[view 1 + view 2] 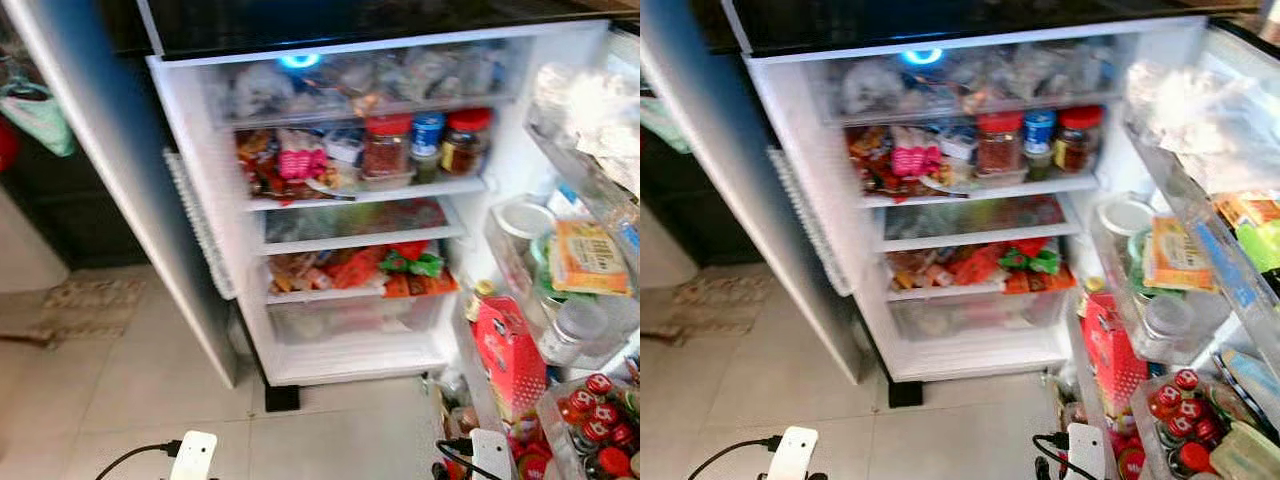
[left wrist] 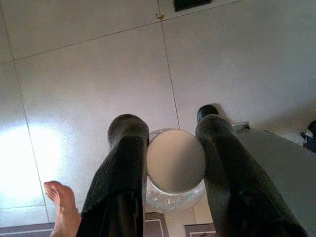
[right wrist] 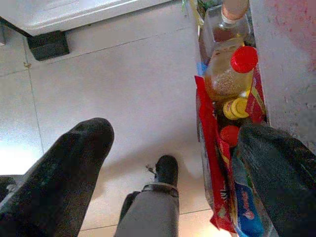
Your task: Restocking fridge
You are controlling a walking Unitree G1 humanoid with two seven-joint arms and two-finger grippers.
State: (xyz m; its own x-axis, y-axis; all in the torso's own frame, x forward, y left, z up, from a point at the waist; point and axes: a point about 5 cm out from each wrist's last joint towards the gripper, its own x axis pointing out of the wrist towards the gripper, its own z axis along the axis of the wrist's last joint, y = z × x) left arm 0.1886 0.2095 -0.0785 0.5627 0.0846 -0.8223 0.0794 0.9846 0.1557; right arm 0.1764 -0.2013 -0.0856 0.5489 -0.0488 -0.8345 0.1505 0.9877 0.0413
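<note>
The left gripper [image 2: 170,163] was clamped on a clear jar with a pale round lid [image 2: 176,160], one black finger pressed to each side of the lid, and it hung low over the tiled floor [image 2: 89,84] in front of the open fridge [image 1: 300,360]. A person's bare foot [image 2: 61,205] rested on the tiles just beside that gripper. The right gripper [image 3: 173,163] carried nothing, its fingers spread wide above the floor, close to the bottles and packets crowding the lowest rack of the fridge door [image 3: 227,84]. Both arms pointed down, their wrists low at the robot's front and short of the fridge. Judged from this, the step in hand was carrying the jar to the fridge, with placing not yet begun. The next move would call for lifting the left arm and finding a free gap; the fridge's middle shelf [image 1: 365,193] already held red-lidded jars [image 1: 388,145] and looked full, so room seemed tight.
</note>
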